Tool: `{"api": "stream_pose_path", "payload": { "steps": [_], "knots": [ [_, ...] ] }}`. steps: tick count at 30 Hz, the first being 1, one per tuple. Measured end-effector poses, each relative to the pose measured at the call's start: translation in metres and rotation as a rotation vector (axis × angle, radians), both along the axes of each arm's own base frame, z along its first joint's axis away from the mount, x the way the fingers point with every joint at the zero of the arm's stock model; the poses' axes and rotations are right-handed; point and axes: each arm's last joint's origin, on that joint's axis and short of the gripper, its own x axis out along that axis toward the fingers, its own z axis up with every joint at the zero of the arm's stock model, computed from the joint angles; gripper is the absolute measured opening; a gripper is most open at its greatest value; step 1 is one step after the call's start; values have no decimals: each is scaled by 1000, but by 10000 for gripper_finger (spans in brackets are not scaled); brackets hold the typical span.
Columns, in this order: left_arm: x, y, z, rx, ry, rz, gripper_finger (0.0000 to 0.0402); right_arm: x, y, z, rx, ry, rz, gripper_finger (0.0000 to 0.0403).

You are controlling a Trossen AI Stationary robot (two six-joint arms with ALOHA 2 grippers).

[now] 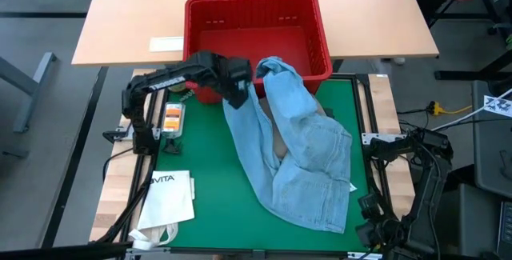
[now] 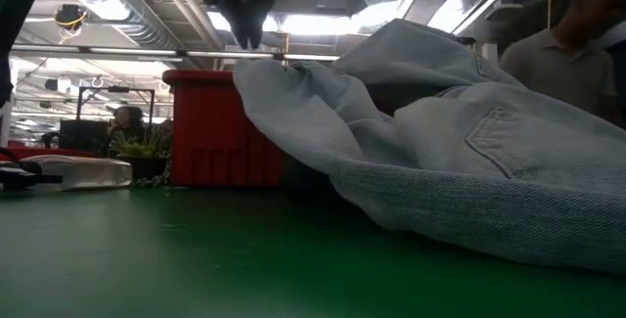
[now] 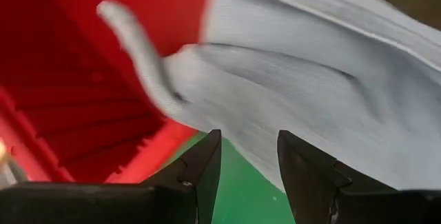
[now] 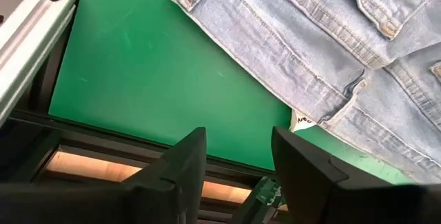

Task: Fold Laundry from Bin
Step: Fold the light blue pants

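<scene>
A: What's lying around the work area?

B: A white paper bag (image 1: 168,198) at the mat's (image 1: 208,172) near left corner, and a person (image 2: 559,49) stands beyond the table.

A: And the jeans (image 1: 300,152)?

B: Pale blue denim, crumpled across the mat, one leg draped up against the red bin's (image 1: 258,12) front wall.

A: Anything inside the bin?

B: It looks bare from above.

A: The grippers?

B: The left gripper (image 3: 248,158) hangs at that leg by the bin, fingers parted, nothing between them. The right gripper (image 4: 238,156) waits released over the mat's right edge.
</scene>
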Motion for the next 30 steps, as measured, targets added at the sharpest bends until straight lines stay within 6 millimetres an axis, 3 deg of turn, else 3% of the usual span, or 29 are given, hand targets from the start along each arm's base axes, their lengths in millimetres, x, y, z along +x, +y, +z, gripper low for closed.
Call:
{"api": "stream_pose_path", "payload": {
  "steps": [4, 12, 23, 30],
  "knots": [
    [-7, 19, -1, -4, -31, 137, 137, 1, 2, 0, 19, -9, -1, 166],
    [-10, 33, -4, -13, -68, 222, 137, 3, 4, 0, 29, -50, 1, 166],
    [-7, 24, -49, -3, 95, 194, 137, 3, 4, 0, 28, -60, 2, 166],
    [-7, 24, -54, -1, 121, 171, 128, 3, 3, 0, 25, -59, 2, 166]
  ]
}}
